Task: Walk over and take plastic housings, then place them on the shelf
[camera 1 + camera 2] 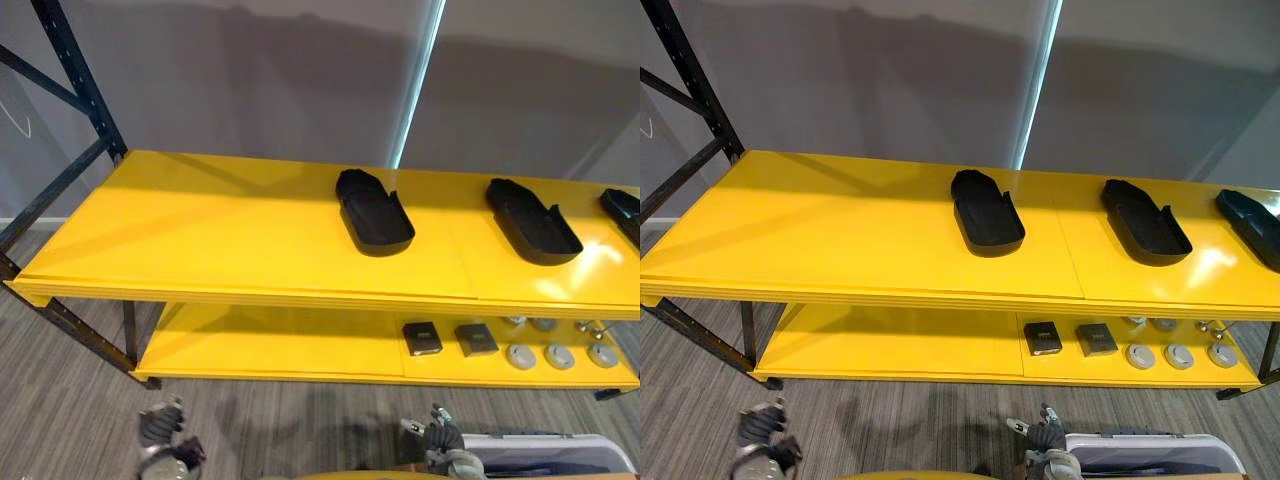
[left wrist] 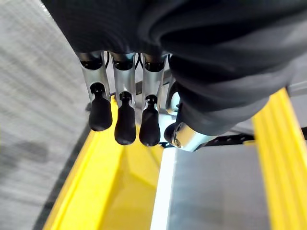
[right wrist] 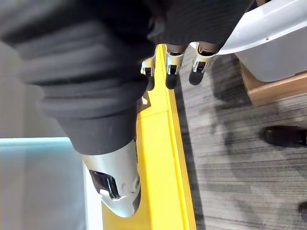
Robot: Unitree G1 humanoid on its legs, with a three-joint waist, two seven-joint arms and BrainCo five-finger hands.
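Three black plastic housings lie open side up on the yellow top shelf (image 1: 220,230): one in the middle (image 1: 373,212), one further right (image 1: 532,222), and a third cut off at the right edge (image 1: 622,210). My left hand (image 1: 165,437) hangs low above the floor, well in front of the rack. Its fingers (image 2: 125,120) point down, straight, with nothing in them. My right hand (image 1: 440,437) also hangs low, beside a white bin, and its fingers (image 3: 172,72) are relaxed and empty.
The lower yellow shelf (image 1: 260,345) carries two small black boxes (image 1: 422,338) and several grey round parts (image 1: 558,355). A white bin (image 1: 545,450) stands at my lower right. Dark rack posts (image 1: 85,90) rise at the left. My black feet rest on the floor.
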